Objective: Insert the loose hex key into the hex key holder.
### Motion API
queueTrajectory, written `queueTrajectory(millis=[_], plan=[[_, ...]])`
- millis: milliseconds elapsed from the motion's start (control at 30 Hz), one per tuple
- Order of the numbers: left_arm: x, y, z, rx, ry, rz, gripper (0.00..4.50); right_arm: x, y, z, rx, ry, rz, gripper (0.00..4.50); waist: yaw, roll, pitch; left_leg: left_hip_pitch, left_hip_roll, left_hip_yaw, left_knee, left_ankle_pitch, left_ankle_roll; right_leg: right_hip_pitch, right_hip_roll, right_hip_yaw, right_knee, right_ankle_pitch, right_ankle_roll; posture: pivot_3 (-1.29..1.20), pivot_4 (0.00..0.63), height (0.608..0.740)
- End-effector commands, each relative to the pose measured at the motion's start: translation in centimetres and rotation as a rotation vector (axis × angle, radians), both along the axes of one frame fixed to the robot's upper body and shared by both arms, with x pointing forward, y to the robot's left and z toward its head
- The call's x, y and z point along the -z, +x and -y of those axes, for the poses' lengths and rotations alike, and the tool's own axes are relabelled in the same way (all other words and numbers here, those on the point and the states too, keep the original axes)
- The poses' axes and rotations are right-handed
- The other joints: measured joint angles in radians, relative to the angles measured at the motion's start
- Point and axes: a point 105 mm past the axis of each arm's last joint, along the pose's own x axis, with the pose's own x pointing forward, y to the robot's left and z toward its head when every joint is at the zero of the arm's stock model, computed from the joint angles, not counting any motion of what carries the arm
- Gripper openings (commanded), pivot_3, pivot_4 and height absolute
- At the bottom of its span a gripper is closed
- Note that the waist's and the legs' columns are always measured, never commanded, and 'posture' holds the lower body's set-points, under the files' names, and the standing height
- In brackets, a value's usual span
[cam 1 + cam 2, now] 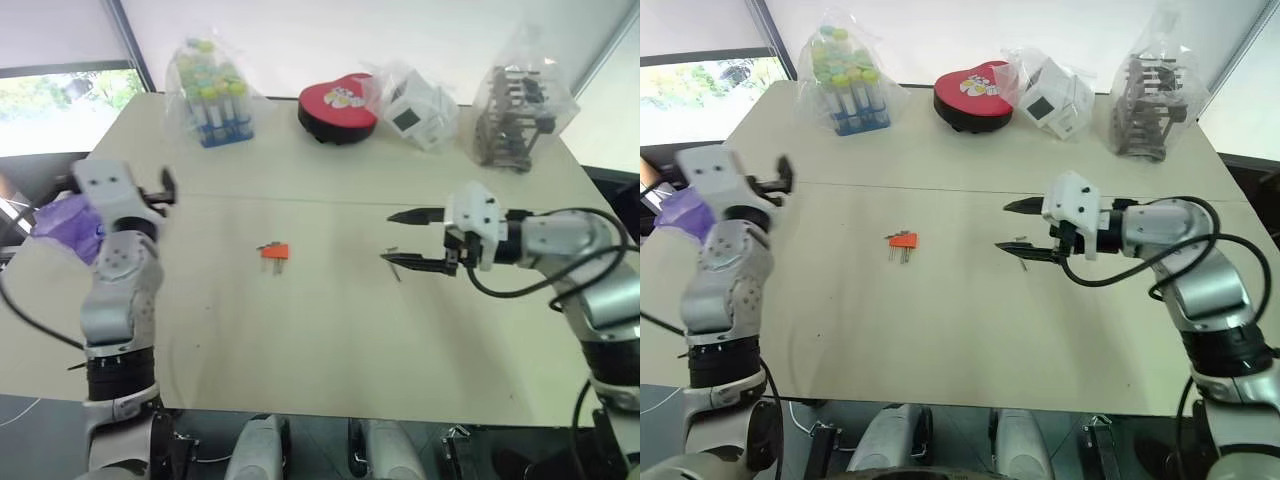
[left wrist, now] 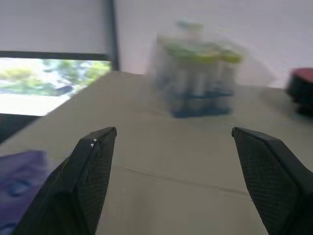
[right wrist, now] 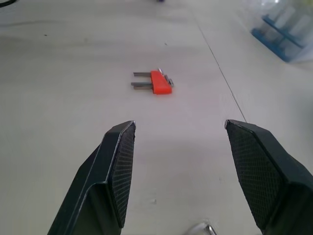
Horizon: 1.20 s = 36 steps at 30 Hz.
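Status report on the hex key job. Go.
Left gripper open, empty, raised at table's left edge. Right gripper open, empty, aimed at hex key holder. Loose hex key on table under right gripper. Path between them clear.

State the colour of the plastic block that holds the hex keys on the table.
The hex key holder is orange-red, seen best in the right wrist view.

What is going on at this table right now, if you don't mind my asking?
A two-armed robot is working on fitting a loose hex key into the orange hex key holder, which lies alone mid-table. Neither is held yet. The right gripper hangs open well above the key, facing the holder. The left gripper is open too, raised at the table's left side near a purple bag.
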Motion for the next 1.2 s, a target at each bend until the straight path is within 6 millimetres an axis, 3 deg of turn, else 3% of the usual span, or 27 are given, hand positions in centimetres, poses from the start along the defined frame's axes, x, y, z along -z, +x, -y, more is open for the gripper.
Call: queueTrajectory(millis=[33,100,267,567,700,867,1200], plan=[[-0.2,-1.3,1.2,0.239,0.089,-0.035,3.93,-0.5,1.5,-1.9,-0.072,0.010,0.033,3.02,-0.019,0.000,0.000,0.000,0.001,0.000,0.000,0.000,0.000,0.000,0.001,0.000,0.000,0.000,0.000,0.00,0.150,0.740],[1.3,-2.8,1.6,0.402,0.126,-0.138,3.93,-0.3,2.7,-3.5,-0.116,0.014,0.045,3.02,-0.029,0.001,0.001,0.001,0.002,0.000,-0.001,0.000,0.000,-0.001,0.003,0.001,0.000,0.000,0.000,0.00,0.150,0.740],[2.8,-5.9,1.1,0.574,0.179,-0.268,3.93,0.9,4.7,-7.2,-0.175,0.034,0.083,3.02,-0.021,0.002,0.001,0.001,0.005,0.000,-0.002,0.000,0.000,-0.002,0.007,0.002,0.002,0.000,-0.001,0.00,0.150,0.740],[3.0,-8.7,0.7,0.633,0.163,-0.346,3.93,5.6,5.5,-12.5,-0.282,-0.057,0.070,3.02,-0.019,0.002,0.001,0.000,0.004,-0.001,-0.002,0.001,-0.001,-0.001,0.000,0.002,0.001,0.000,-0.002,0.00,0.150,0.740],[3.2,-9.3,0.9,0.641,0.165,-0.363,3.93,6.8,6.0,-14.4,-0.268,-0.066,0.088,3.02,-0.023,0.003,0.002,0.000,0.004,0.000,-0.002,0.001,-0.001,-0.001,0.000,0.001,0.001,0.000,-0.001,0.00,0.150,0.740],[3.3,-9.8,1.0,0.635,0.166,-0.370,3.93,6.9,7.2,-15.8,-0.187,-0.059,0.152,3.02,-0.025,0.003,0.002,0.001,0.004,-0.001,-0.002,0.001,-0.002,-0.002,0.000,0.001,0.001,0.000,-0.002,0.00,0.150,0.740],[3.5,-10.1,1.1,0.622,0.179,-0.372,3.93,8.2,7.8,-15.8,-0.140,-0.097,0.136,3.02,-0.032,0.003,0.002,0.001,0.003,-0.001,-0.003,0.001,-0.003,-0.002,-0.006,0.001,0.002,-0.001,-0.004,0.00,0.150,0.740]])
